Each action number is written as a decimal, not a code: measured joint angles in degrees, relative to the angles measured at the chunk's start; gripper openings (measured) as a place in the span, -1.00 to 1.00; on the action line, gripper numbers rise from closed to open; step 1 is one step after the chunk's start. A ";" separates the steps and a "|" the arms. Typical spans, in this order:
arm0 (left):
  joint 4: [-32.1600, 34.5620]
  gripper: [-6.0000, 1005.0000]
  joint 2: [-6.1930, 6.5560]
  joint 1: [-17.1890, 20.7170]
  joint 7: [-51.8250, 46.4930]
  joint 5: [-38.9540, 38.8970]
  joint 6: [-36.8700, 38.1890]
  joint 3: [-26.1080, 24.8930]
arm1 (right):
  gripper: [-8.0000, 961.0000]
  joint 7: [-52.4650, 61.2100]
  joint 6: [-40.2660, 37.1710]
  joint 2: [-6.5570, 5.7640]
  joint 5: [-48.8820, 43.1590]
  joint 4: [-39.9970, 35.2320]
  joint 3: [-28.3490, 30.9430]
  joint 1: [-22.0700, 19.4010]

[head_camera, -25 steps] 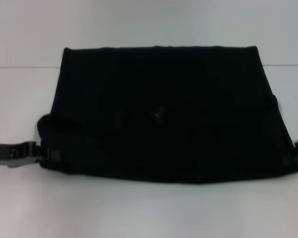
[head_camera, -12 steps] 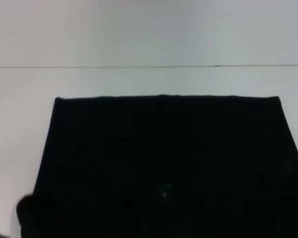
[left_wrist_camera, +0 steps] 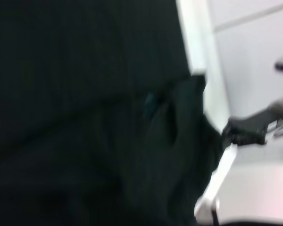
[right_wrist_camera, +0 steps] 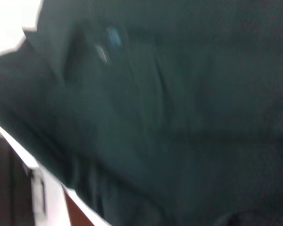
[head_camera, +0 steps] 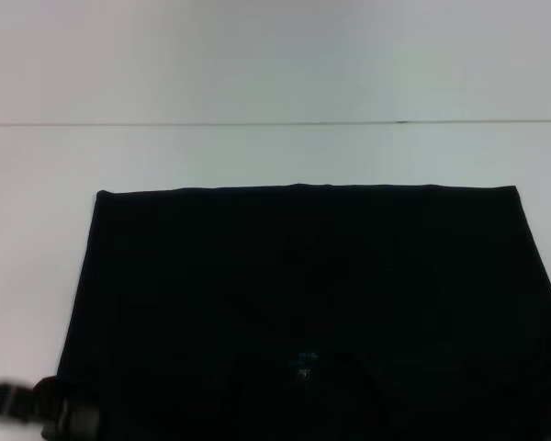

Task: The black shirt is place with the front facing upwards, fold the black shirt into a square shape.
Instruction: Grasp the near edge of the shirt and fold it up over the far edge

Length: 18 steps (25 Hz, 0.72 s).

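Starting nearest the robot, the left gripper (head_camera: 60, 415) shows at the near left corner of the black shirt (head_camera: 303, 303), right against the cloth edge; whether its fingers pinch the fabric or stand apart I cannot tell. The right gripper (left_wrist_camera: 245, 132) appears only far off in the left wrist view, a dark claw at the shirt's opposite side, apparently meeting the cloth, though its finger spread is likewise unclear. Between them, near the shirt's front edge, a small blue neck label (head_camera: 305, 358) marks the collar, with soft curved creases around it. I judge the shirt to be light, limp knit cloth: it will sag, drape and slide on itself, so it wants holding at two corners or along a folded edge, pulled taut, never by one middle point. Its surface is matte, uniformly black, lying as a broad rectangle with a straight far fold edge. Beyond it stretches the smooth, pale white table (head_camera: 275, 156), hard and flat, crossed by a thin dark seam (head_camera: 275, 123) farther back.
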 joint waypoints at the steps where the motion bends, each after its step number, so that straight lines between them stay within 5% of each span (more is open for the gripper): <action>1: 0.01 -0.88 0.36 -0.81 -0.12 -0.36 -0.02 -2.03 | -0.90 0.18 0.00 -0.69 1.24 0.87 1.72 0.09; 6: -0.68 -0.88 1.68 -4.36 -3.40 -0.73 -4.96 -10.84 | -0.90 3.25 3.63 -4.30 8.34 5.87 9.48 0.87; 11: -1.78 -0.88 1.20 -6.18 -5.46 -1.98 -19.30 -16.32 | -0.90 7.69 14.76 -4.77 16.61 10.04 13.42 0.95; 14: -3.37 -0.88 0.53 -6.33 -4.77 -4.41 -25.93 -17.58 | -0.90 7.26 22.50 -2.82 20.75 12.08 13.53 1.15; 18: -6.30 -0.88 -2.91 -5.90 0.87 -13.20 -37.23 -18.21 | -0.90 4.77 33.45 1.95 25.26 12.33 13.40 1.47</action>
